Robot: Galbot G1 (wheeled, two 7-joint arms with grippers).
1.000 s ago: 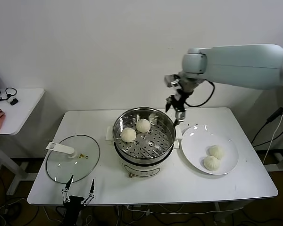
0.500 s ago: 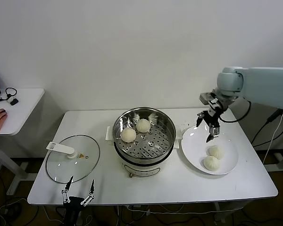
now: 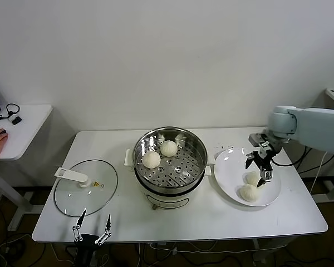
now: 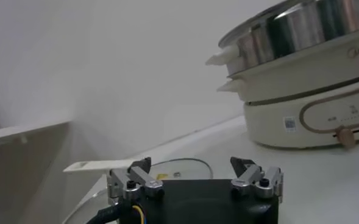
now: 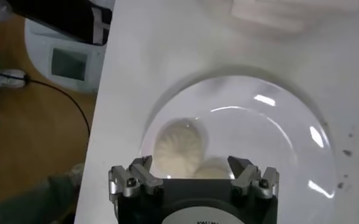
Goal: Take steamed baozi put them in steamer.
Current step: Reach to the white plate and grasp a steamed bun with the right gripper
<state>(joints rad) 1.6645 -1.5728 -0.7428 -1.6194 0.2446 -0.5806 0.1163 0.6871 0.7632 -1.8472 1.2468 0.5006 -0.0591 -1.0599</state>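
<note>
- Two baozi already sit in the steamer (image 3: 170, 161), on its perforated tray: one (image 3: 151, 159) toward the robot's left, the other (image 3: 168, 148) just behind it toward the wall.
- Two more lie on the white plate (image 3: 231, 169) to the right of the steamer, one (image 3: 254, 178) touching or nearly touching the other (image 3: 249, 192).
- So the job looks half done: two buns moved, two left to fetch.
- The right tool (image 3: 260, 168) hangs over the plate, directly above the farther plate bun, released with its jaws spread wide and nothing between them. Its wrist camera looks straight down at the plate (image 5: 277, 128), with one pleated bun (image 5: 178, 147) in full view and the second partly hidden behind the tool body.
- The step in hand appears to be the reach for the third bun; lowering and closing on it are not yet done.
- The left tool (image 3: 92, 232) is parked low at the near edge of the surface (image 3: 289, 217), by the glass lid (image 3: 86, 194), jaws apart and empty.
- The lid is off, so the steamer is free to take the remaining buns.
</note>
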